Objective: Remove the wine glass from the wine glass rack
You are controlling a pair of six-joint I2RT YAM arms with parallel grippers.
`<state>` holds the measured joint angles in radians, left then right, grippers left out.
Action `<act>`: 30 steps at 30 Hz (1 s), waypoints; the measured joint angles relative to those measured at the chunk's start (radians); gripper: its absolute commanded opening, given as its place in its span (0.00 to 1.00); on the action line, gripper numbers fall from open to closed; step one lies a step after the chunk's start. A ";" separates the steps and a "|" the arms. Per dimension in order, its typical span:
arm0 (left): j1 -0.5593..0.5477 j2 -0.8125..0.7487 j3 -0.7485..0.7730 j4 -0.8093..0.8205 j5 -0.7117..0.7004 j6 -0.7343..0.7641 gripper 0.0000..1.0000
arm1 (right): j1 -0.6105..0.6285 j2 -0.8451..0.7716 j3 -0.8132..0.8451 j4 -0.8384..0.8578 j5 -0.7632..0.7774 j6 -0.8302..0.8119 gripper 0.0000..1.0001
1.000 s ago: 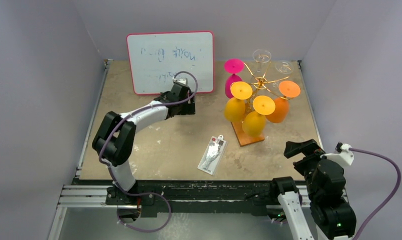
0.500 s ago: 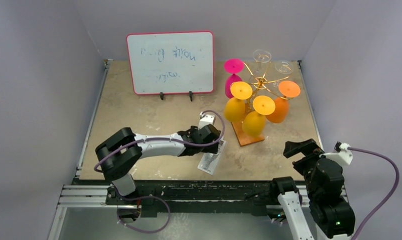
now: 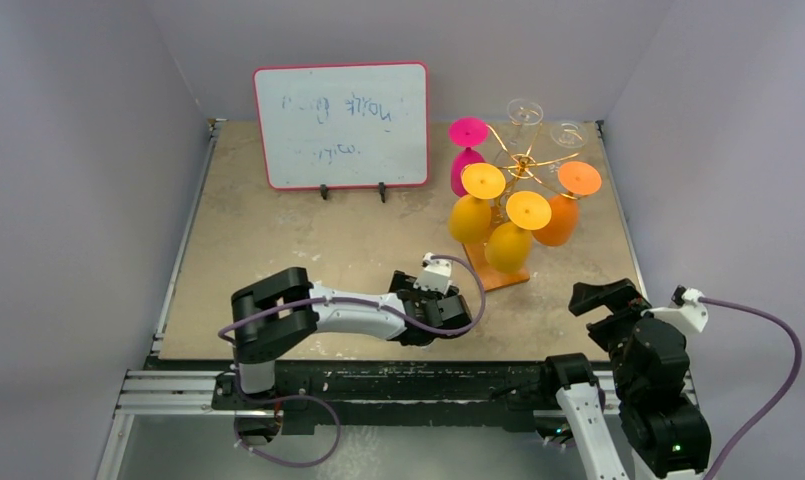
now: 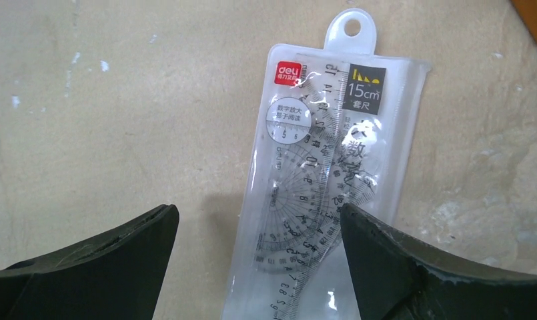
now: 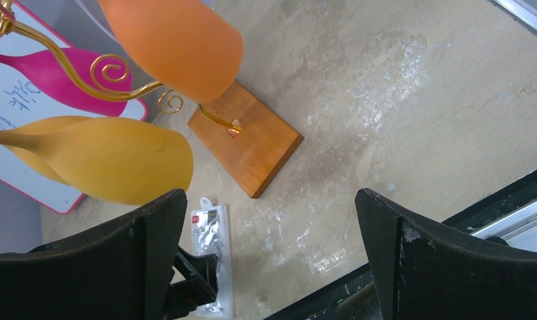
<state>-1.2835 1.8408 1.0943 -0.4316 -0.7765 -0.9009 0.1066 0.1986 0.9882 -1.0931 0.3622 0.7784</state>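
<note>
**Q:** Jaws, both arms?
**A:** Both spread. Left gripper [image 4: 259, 217] straddles a ruler-set packet [image 4: 319, 167]; right gripper [image 5: 269, 197] holds nothing.
**Q:** Wine glass rack?
**A:** Wine glass rack [image 3: 523, 162] stands beyond both, with the yellow wine glass [image 5: 119, 167] and orange wine glass [image 5: 179, 40] hanging untouched.

Pale lavender walls [image 3: 78, 150], mottled beige tabletop [image 3: 278, 250]
</note>
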 measured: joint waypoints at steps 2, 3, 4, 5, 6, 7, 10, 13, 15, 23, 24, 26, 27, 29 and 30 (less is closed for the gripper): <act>-0.006 0.011 0.015 -0.034 -0.037 -0.018 0.92 | 0.000 -0.006 0.000 -0.001 0.007 0.005 1.00; -0.005 0.013 0.015 -0.046 -0.051 -0.034 0.92 | 0.000 -0.010 0.000 -0.001 0.010 0.008 1.00; 0.000 0.013 0.014 -0.059 -0.064 -0.044 0.92 | 0.000 -0.011 0.000 -0.001 0.012 0.010 1.00; 0.009 0.012 0.010 -0.066 -0.073 -0.058 0.92 | 0.000 -0.012 0.000 -0.001 0.014 0.013 1.00; 0.021 0.008 0.001 -0.069 -0.080 -0.068 0.92 | 0.000 -0.012 0.000 -0.001 0.014 0.014 1.00; 0.037 0.000 -0.013 -0.066 -0.084 -0.080 0.92 | 0.000 -0.012 0.000 -0.001 0.014 0.015 1.00; 0.113 -0.052 -0.083 -0.049 -0.080 -0.107 0.92 | 0.000 -0.012 0.000 -0.001 0.014 0.018 1.00; 0.232 -0.134 -0.173 -0.040 -0.063 -0.118 0.93 | 0.000 -0.012 0.000 -0.001 0.014 0.019 1.00; 0.322 -0.192 -0.231 -0.038 -0.047 -0.120 0.95 | 0.000 -0.012 0.000 -0.001 0.014 0.018 1.00; 0.645 -0.364 -0.363 -0.065 0.021 -0.088 0.97 | 0.000 -0.010 -0.004 0.016 -0.054 -0.006 1.00; 0.658 -0.387 -0.367 -0.074 0.033 -0.080 0.97 | 0.000 -0.010 -0.009 0.023 -0.066 -0.006 1.00; 0.660 -0.441 -0.367 -0.082 0.060 -0.064 0.96 | 0.000 -0.010 -0.029 0.037 -0.078 -0.005 1.00; 0.659 -0.473 -0.367 -0.082 0.074 -0.055 0.96 | 0.000 -0.010 -0.042 0.040 -0.085 -0.005 1.00; 0.657 -0.524 -0.362 -0.077 0.104 -0.029 0.97 | 0.000 -0.010 -0.059 0.041 -0.092 -0.004 1.00; 0.657 -0.539 -0.351 -0.076 0.118 -0.016 0.98 | 0.000 -0.011 -0.061 0.041 -0.092 -0.004 1.00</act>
<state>-0.6270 1.3014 0.7433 -0.5076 -0.6586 -0.9169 0.1066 0.1871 0.9272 -1.0519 0.2699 0.7742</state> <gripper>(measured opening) 0.966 0.998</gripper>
